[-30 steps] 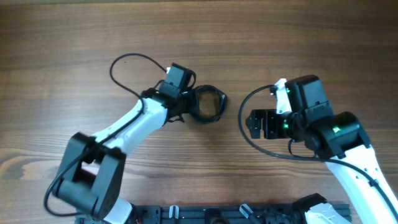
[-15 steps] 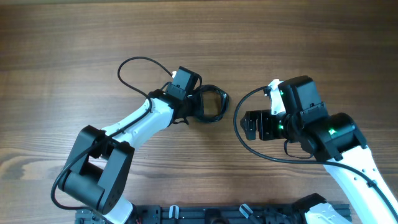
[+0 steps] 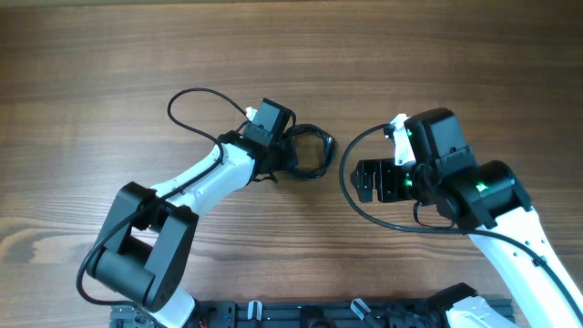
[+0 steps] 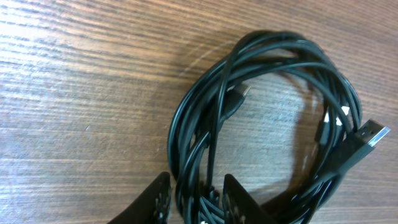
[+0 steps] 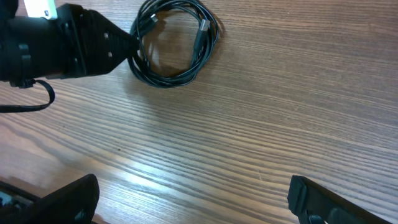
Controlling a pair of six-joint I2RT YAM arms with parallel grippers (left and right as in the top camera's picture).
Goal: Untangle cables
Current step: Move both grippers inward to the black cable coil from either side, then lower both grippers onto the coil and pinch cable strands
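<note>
The cables (image 3: 326,150) are thin black cords wound in a small ring on the wooden table, near the middle. In the left wrist view the ring (image 4: 186,124) fills the frame, with a USB plug (image 4: 367,134) sticking out at the right. My left gripper (image 3: 281,155) is at the ring's left side, and its fingers (image 4: 196,199) are closed on a bundle of strands. My right gripper (image 3: 362,182) is open and empty, about a hand's width to the right of the ring. The right wrist view shows the ring (image 5: 163,82) ahead, with the open fingers (image 5: 193,199) over bare wood.
The left arm's own thicker cable (image 3: 182,98) loops over the table behind it. The right arm's cable (image 3: 349,187) curves round in front of its gripper. A black rail (image 3: 319,314) runs along the table's front edge.
My left gripper has hardly moved at the ring, which has stayed in place. My right gripper has moved a little left, toward the ring.
</note>
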